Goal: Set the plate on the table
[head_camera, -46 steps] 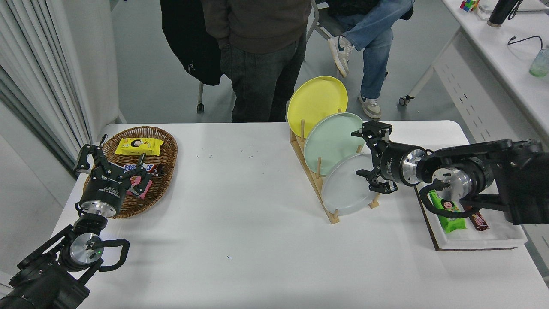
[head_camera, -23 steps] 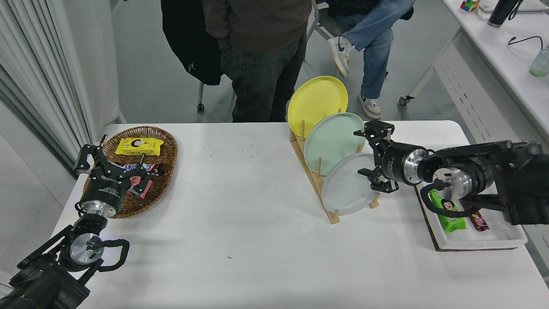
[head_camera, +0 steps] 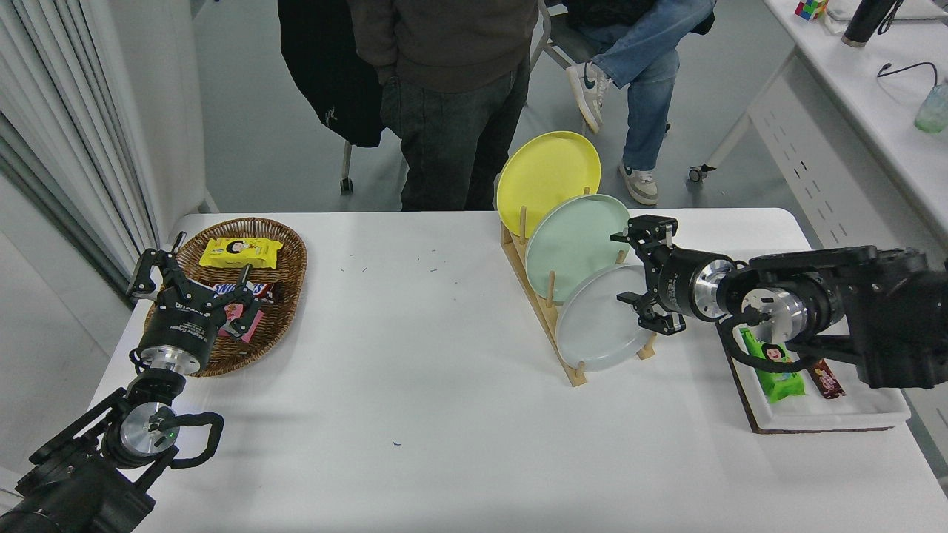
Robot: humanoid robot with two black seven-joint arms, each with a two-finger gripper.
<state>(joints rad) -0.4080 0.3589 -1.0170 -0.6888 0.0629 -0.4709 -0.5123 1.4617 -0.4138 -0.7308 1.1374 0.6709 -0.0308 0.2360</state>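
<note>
The light-grey plate (head_camera: 600,326) stands on edge in the front slot of a wooden rack (head_camera: 552,326) on the white table (head_camera: 415,385). Behind it stand a mint-green plate (head_camera: 570,240) and a yellow plate (head_camera: 544,178). My right gripper (head_camera: 635,275) is open at the grey plate's upper right rim, one finger above by the mint plate's edge, one below over the grey plate's right edge. It holds nothing. My left gripper (head_camera: 194,275) is parked at the lower left, open, over the basket.
A wicker basket (head_camera: 285,252) with snack packs sits at the left. A white tray (head_camera: 829,414) with a green pack and a brown bar lies under my right arm. People stand and sit beyond the far edge. A white desk (head_camera: 881,96) is at the right.
My right gripper has shifted slightly, staying open at the grey plate's right rim; the arm behind it drew a little left and lower. The plates and left arm have not moved.
</note>
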